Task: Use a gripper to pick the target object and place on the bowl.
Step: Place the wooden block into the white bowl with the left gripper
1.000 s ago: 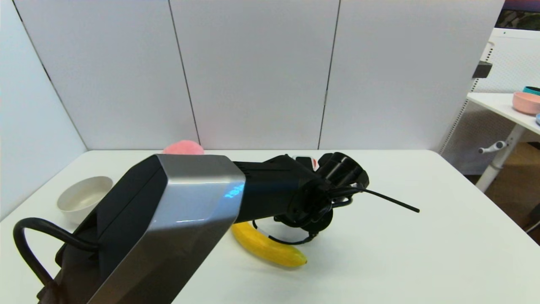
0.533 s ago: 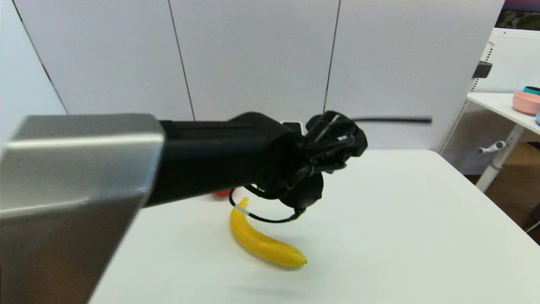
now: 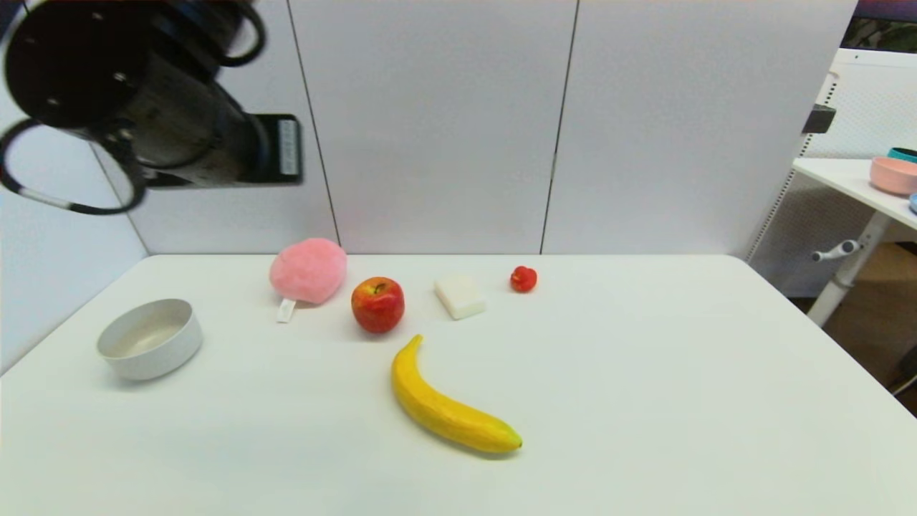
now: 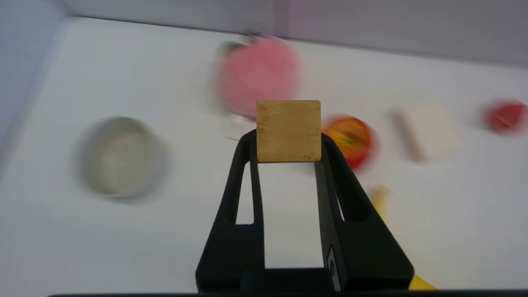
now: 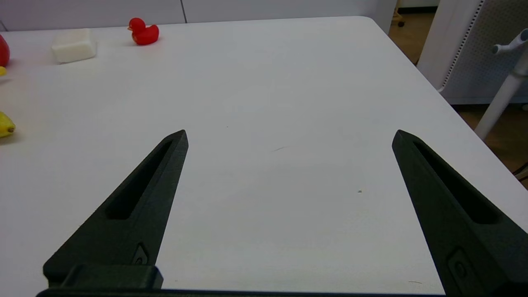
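My left gripper (image 4: 288,142) is shut on the small tan wooden cube (image 4: 288,130), which sits between its fingertips high above the table. In the head view only the left arm's wrist (image 3: 143,93) shows, raised at the upper left, and the cube is hidden there. The off-white bowl (image 3: 149,337) stands empty near the table's left edge; in the left wrist view it (image 4: 121,156) lies below and to one side of the cube. My right gripper (image 5: 288,136) is open and empty, low over bare table on the right side.
A pink plush (image 3: 308,269), a red apple (image 3: 377,304), a white block (image 3: 459,296) and a small red duck (image 3: 524,279) line the back of the table. A banana (image 3: 451,408) lies in the middle. A side table with a pink bowl (image 3: 893,174) stands at the right.
My left arm has swung from across the table's middle up to the upper left, carrying the cube. The bowl, apple, plush, block and duck have come into sight.
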